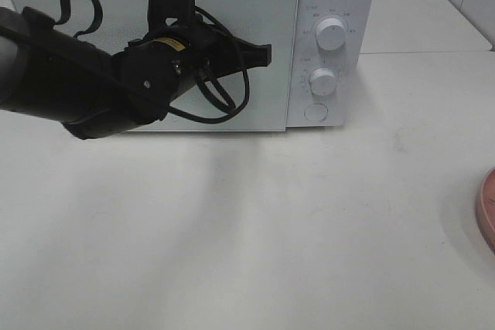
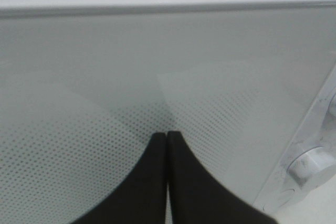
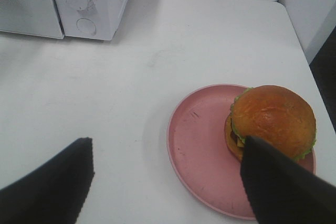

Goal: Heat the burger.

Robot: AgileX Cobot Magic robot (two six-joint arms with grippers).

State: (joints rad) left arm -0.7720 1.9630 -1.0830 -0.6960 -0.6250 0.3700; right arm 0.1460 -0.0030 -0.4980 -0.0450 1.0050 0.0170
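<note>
White bench (image 1: pixel 255 222) carries a shut microwave (image 1: pixel 329 5); the closed, empty left end effector (image 2: pixel 167 135) is in front of the door.

I count one microwave (image 1: pixel 232 44), its door just ahead of my left fingers (image 2: pixel 157 182), which are pressed together. It carries two round knobs (image 1: pixel 331 33) and one round button (image 1: pixel 316 112) below them. Past my spread right fingers (image 3: pixel 58 182) I count one burger (image 3: pixel 273 119) and one pink plate (image 3: pixel 194 145) under it. One white table (image 1: pixel 247 229) bears everything.
</note>
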